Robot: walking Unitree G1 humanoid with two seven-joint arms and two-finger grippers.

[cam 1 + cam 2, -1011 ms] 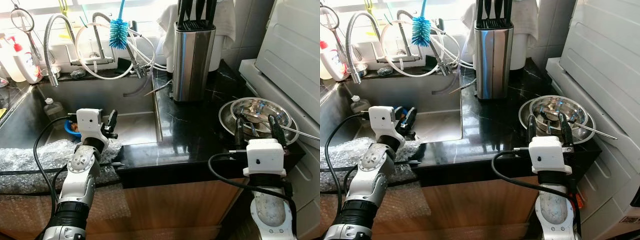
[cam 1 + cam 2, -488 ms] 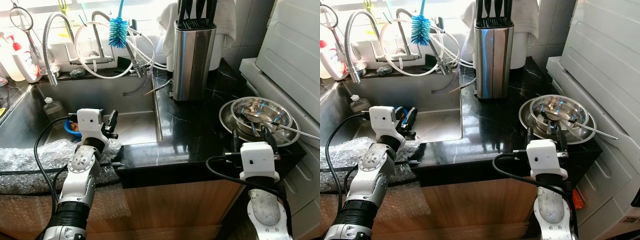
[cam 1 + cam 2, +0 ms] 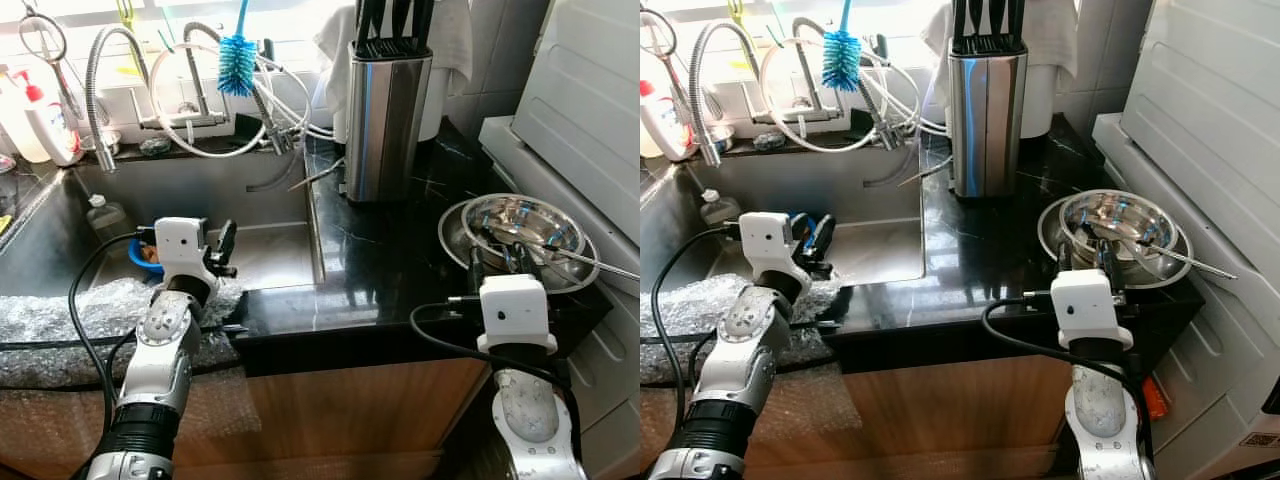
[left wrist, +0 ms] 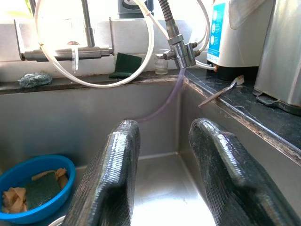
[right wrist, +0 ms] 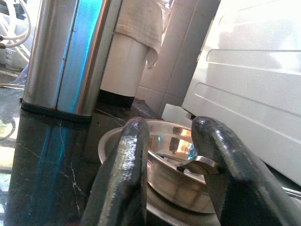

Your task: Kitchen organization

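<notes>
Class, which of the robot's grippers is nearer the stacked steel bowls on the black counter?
Right. The right gripper sits at the near rim of the stacked steel bowls; the left gripper hangs over the sink's front edge.

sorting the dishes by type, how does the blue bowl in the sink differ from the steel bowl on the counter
The blue bowl sits low in the sink, holds sponge scraps and looks like matte plastic. The steel bowl is shiny metal, rests nested on a wider steel dish on the black counter, and holds utensils. Both stand upright and open.
</notes>
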